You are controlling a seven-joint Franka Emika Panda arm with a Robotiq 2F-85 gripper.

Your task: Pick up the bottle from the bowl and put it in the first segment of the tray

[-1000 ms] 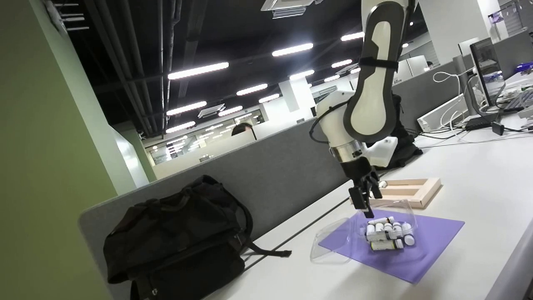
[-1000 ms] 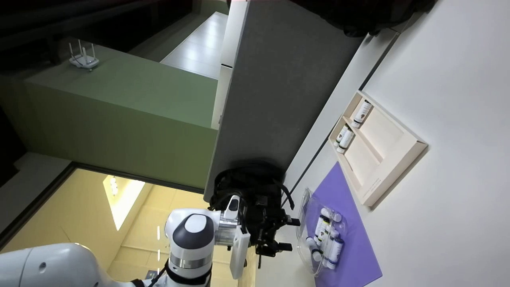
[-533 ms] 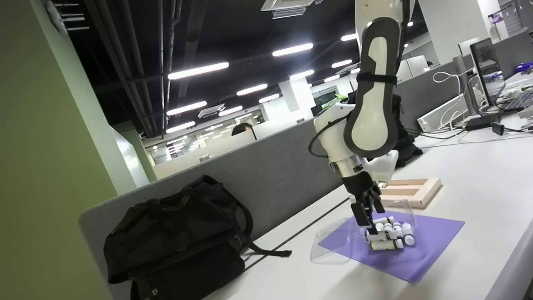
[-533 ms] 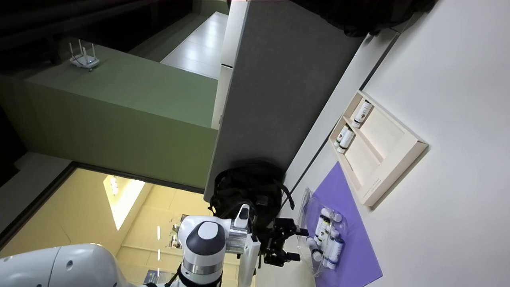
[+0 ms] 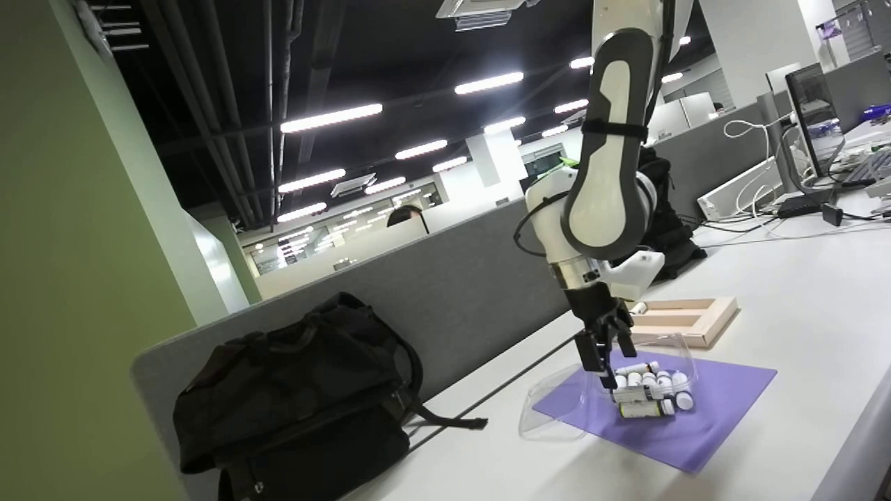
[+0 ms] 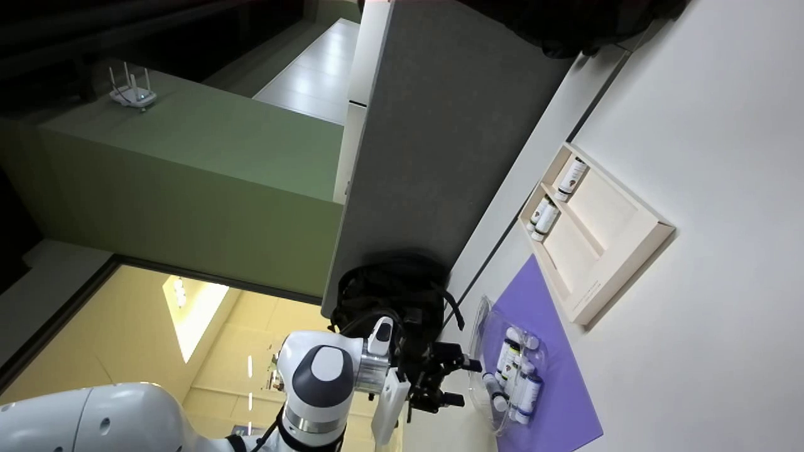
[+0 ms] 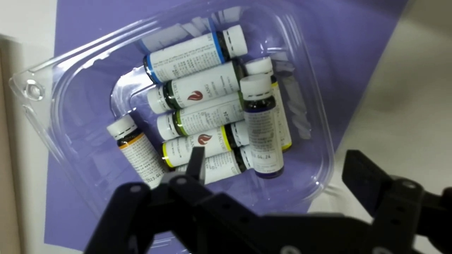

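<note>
Several white-capped bottles lie in a clear plastic container (image 7: 319, 106); I see no pale round bowl. A purple-banded bottle (image 7: 263, 134) rests across others on the container's right side in the wrist view. My gripper (image 7: 279, 169) is open and empty; its fingers appear on either side of that bottle's lower end, apart from it. In both exterior views the gripper (image 5: 618, 367) (image 6: 466, 383) hangs just above the container's edge. The tan wooden tray (image 6: 619, 270) holds one bottle (image 6: 571, 179) in one segment and two bottles (image 6: 543, 220) in another. It also shows in an exterior view (image 5: 713, 323).
The container stands on a purple mat (image 5: 724, 390), with its clear lid (image 5: 550, 417) open to one side. A grey partition (image 5: 480, 299) runs along the desk's back. A black backpack (image 5: 299, 396) leans there, and another dark bag (image 5: 672, 236) stands behind the arm.
My gripper has come down toward the container over the last second. In the last half second it has shifted slightly left in both exterior views. Bottles and tray have not moved.
</note>
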